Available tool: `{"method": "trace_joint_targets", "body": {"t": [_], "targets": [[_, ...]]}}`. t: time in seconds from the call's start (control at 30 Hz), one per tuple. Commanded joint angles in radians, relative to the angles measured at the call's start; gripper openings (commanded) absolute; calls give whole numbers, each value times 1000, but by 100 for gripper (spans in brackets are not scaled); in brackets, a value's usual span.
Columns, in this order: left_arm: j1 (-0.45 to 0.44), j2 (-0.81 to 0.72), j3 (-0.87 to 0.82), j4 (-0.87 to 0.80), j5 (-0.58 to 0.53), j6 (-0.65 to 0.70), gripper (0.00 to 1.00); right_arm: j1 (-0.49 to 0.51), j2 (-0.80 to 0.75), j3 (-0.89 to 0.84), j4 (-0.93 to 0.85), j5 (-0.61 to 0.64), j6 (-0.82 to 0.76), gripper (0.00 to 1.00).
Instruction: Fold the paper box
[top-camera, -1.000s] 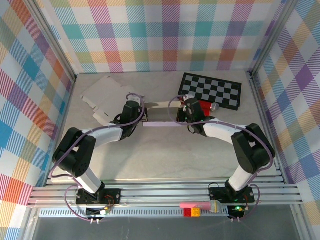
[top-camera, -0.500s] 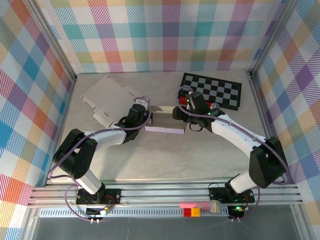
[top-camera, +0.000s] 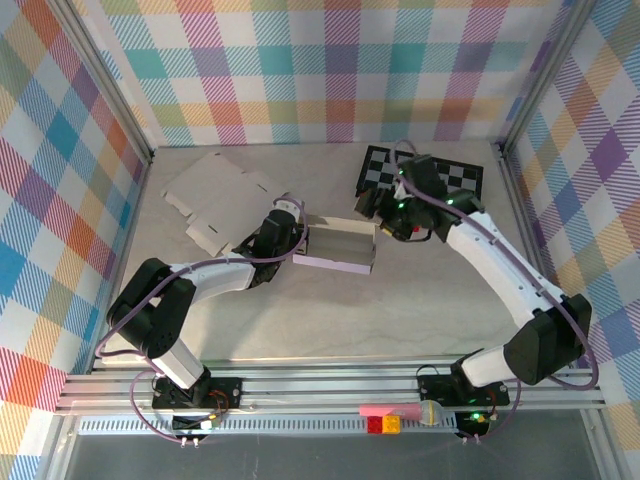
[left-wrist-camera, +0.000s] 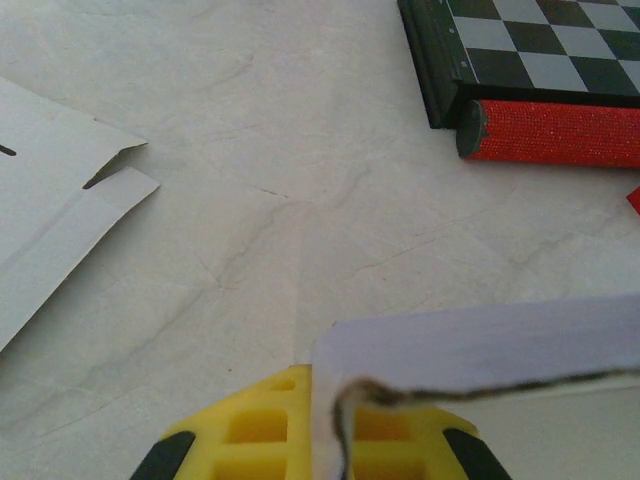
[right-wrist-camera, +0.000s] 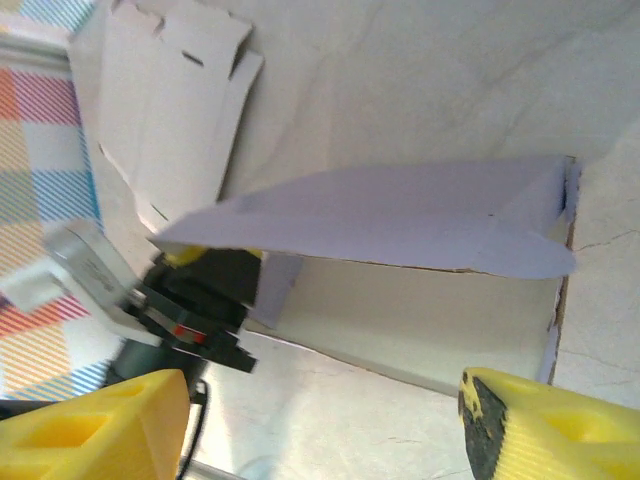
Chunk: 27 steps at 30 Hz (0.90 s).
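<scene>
The paper box (top-camera: 340, 246) lies mid-table, pale lilac outside and cream inside, partly raised with both long walls (right-wrist-camera: 400, 215) standing. My left gripper (top-camera: 297, 243) is shut on the box's left end; in the left wrist view the thin wall (left-wrist-camera: 480, 345) is pinched between the yellow fingers (left-wrist-camera: 270, 430). My right gripper (top-camera: 385, 214) hovers open above the box's right end, apart from it. In the right wrist view its fingers (right-wrist-camera: 550, 430) stand wide with nothing between them, and the left gripper (right-wrist-camera: 200, 290) shows at the box's far end.
A flat cardboard blank (top-camera: 215, 190) lies at the back left. A black-and-white chessboard (top-camera: 440, 180) sits at the back right, with a red cylinder (left-wrist-camera: 555, 132) along its near edge. Plaid walls close the table on three sides.
My right gripper opened, let go of the box's right end and rose back toward the chessboard. The box spread open and slid slightly right. The left gripper kept its grip.
</scene>
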Motion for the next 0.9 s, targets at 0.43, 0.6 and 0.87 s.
{"method": "trace_joint_targets", "body": {"t": [0.43,0.6,0.87], "targets": [[-37,-18,-38,-38,-33,-2,0,-162,420,352,-375,-205,-17,67],[-45,-25,-56,-30,-36,-12,0,-161,477,343,-365,-234,-37,66],[-58,-52,-81,-61,-40,-76,7,-140,450,195,-283,-301,-38,58]]}}
